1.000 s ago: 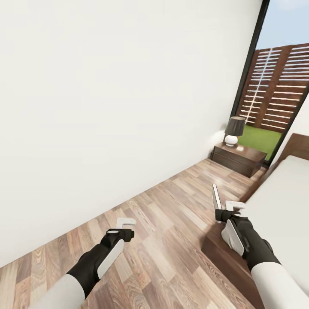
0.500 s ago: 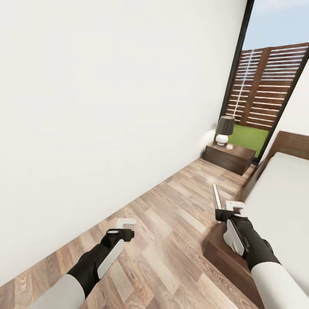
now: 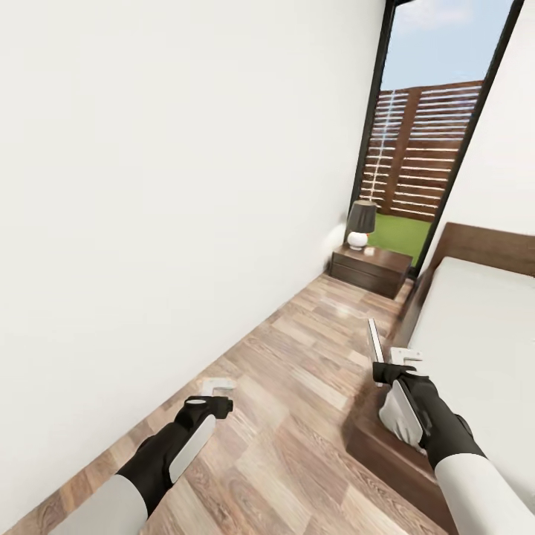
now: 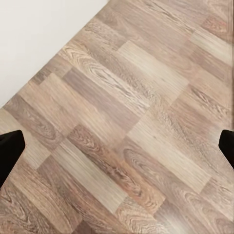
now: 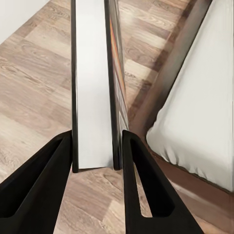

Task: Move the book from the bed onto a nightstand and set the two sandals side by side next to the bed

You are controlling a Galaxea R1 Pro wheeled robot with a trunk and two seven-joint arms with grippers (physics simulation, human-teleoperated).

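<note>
While the head camera looks down the bedroom, a plain white wall (image 3: 148,186) takes up the whole left side, with a light wood-plank floor (image 3: 297,386) running from near to far between that wall and the bed (image 3: 483,334). Bed: light grey mattress on a dark brown frame, along the right edge; headboard at its far end. Tall black-framed window (image 3: 431,134) at the far end, slatted wooden fence and a strip of grass showing through it.

Nightstand (image 3: 369,269): dark brown, low, at the far end of the floor strip, just left of the headboard, below the window. Small lamp (image 3: 360,223) with a dark shade and a white round base stands on its top.

Right gripper (image 3: 383,364): near right, over the near corner of the bed frame. In the right wrist view its two black fingers (image 5: 141,190) are closed against both faces of the book (image 5: 92,83), which is held on edge, white page block facing the camera, an orange band visible on the cover. In the head view the book (image 3: 375,342) stands upright above the gripper.

Left gripper (image 3: 215,390): near left, over bare floor, jaws spread wide in the left wrist view, nothing between them.
</note>
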